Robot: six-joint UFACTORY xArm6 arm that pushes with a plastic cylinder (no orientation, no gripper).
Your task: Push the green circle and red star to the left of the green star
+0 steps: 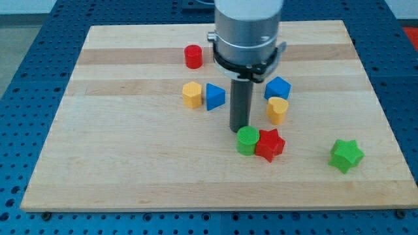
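The green circle [247,140] and the red star [270,144] sit side by side and touching, a little below the board's middle. The green star [345,155] lies apart at the view's lower right, so both are to its left. My tip [239,130] comes down just above the green circle, at its upper left edge, touching or nearly touching it.
A red cylinder [193,57] sits near the top. A yellow hexagon-like block [192,94] and a blue triangle [215,96] sit left of the rod. A blue block [278,87] and a yellow heart [277,110] sit right of it. The wooden board [98,163] rests on a blue perforated table.
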